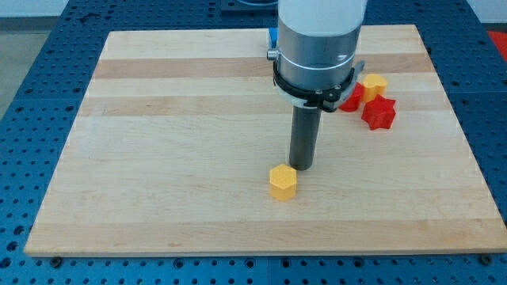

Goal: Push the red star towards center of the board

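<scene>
The red star (379, 112) lies on the wooden board (174, 158) at the view's right, above the middle height. Another red block (351, 97) sits just to its left, partly hidden by the arm, and a yellow block (374, 85) touches both from above. My tip (302, 165) rests near the board's centre, far to the lower left of the red star. A yellow hexagonal block (283, 182) lies just below and left of my tip.
A blue block (271, 36) peeks out at the board's top edge, mostly hidden behind the arm's wide grey body (317, 39). A blue perforated table surrounds the board.
</scene>
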`<control>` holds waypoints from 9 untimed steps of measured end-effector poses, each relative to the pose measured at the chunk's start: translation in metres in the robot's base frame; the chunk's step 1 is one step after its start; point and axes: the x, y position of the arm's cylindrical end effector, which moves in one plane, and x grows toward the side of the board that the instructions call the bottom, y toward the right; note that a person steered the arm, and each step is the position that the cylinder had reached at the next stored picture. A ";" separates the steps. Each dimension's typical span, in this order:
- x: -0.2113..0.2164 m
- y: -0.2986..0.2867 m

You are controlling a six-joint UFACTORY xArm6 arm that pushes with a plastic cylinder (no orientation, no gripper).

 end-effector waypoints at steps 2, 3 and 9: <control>0.020 -0.019; 0.028 -0.023; -0.068 0.124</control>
